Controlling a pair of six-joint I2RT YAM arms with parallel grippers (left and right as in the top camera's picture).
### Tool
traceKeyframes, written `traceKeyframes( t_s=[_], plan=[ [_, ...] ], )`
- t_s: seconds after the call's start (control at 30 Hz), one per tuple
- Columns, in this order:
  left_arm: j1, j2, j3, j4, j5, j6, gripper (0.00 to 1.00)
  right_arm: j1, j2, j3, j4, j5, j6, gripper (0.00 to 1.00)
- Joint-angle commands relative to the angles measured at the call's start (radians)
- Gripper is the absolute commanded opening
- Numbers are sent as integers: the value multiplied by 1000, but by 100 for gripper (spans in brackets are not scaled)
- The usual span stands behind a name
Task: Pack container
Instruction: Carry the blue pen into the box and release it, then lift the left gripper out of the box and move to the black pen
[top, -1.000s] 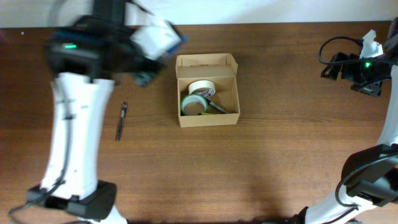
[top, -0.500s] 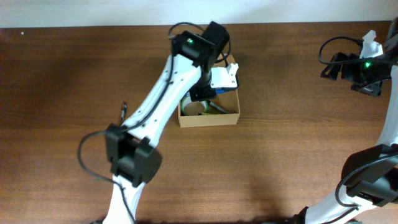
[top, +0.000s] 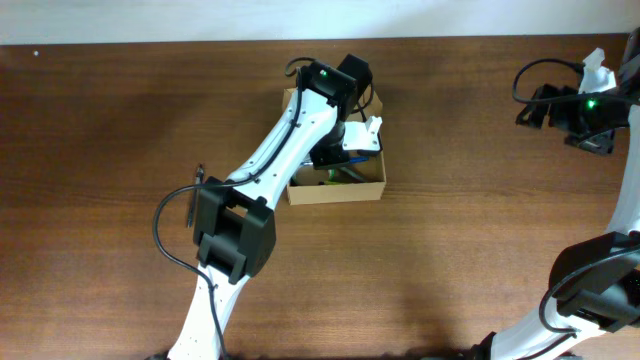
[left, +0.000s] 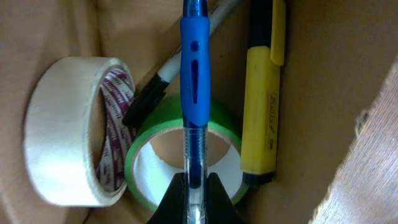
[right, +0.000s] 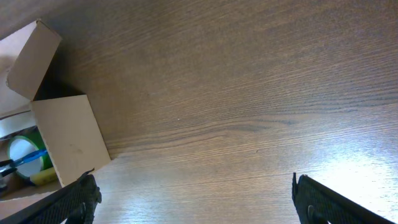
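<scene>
The container (top: 336, 192) is a small open tan cardboard box at the table's middle back, and it also shows in the right wrist view (right: 68, 140). My left gripper (top: 345, 155) reaches down into it. In the left wrist view the left gripper (left: 198, 186) is shut on a blue pen (left: 194, 93). Under the pen lie a white tape roll (left: 62, 137), a green tape roll (left: 140, 158), a yellow highlighter (left: 261, 112) and a black marker (left: 149, 99). My right gripper (right: 193, 199) is open and empty over bare wood, far right of the box.
A black pen (top: 199, 174) lies on the table left of the box, partly under the left arm. The right arm (top: 585, 110) stays at the far right edge. The box's flap lid (right: 31, 59) stands open at the back.
The left arm has moved a short way over to the box, carrying the blue pen, and has come down into it. The right arm has not moved.
</scene>
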Motion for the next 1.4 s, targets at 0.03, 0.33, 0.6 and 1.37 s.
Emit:
traceKeyframes(
  t_s=[0.03, 0.33, 0.6, 1.37],
  plan=[
    [8, 27, -3, -2, 72, -47, 2, 0, 7, -3, 0, -13, 9, 99],
    [6, 6, -8, -32, 45, -47, 14, 0, 7, -3, 0, -13, 9, 99],
    [87, -238, -8, 3, 49, -137, 40, 0, 7, -3, 0, -13, 9, 99],
    [587, -887, -1086, 524, -35, -875, 54, 0, 7, -3, 0, -13, 9, 99]
  ],
)
